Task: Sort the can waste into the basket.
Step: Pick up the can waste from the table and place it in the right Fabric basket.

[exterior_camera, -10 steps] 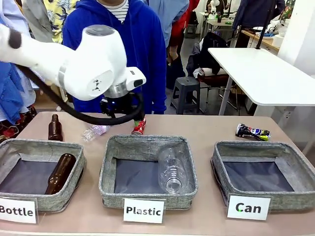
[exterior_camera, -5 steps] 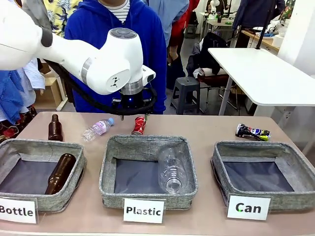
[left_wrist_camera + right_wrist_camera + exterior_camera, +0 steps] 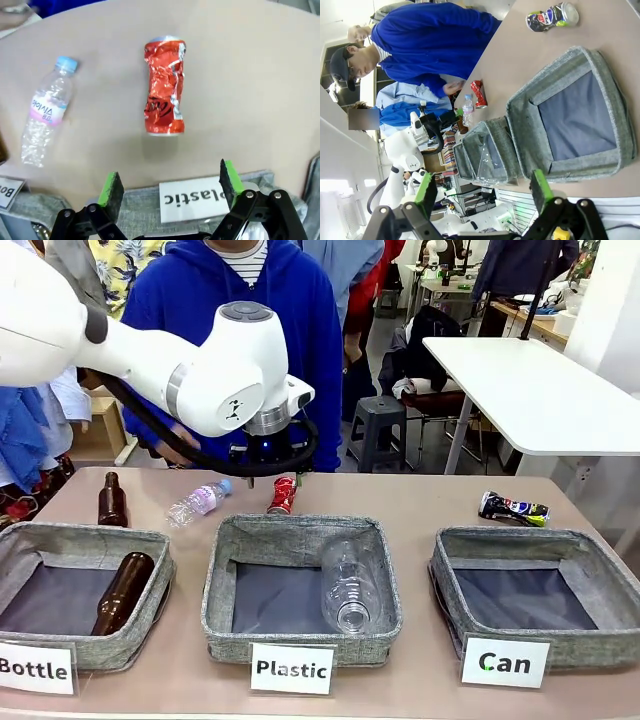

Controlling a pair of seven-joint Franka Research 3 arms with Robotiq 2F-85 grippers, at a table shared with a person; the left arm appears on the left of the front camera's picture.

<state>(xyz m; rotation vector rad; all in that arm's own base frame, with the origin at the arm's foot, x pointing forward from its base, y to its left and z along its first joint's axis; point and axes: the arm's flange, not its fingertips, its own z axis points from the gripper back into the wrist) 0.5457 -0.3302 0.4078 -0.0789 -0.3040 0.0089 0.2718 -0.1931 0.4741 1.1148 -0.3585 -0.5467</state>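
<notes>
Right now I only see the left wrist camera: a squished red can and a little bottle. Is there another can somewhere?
Observer: Yes. A dark crushed can lies on the table, just behind the Can basket.
Operator: Is anything inside that basket?
Observer: Nothing. Its flat dark bottom is bare.
Operator: Is the other gripper holding something?
Observer: No. The right gripper is open, with nothing between its green pads.
</notes>
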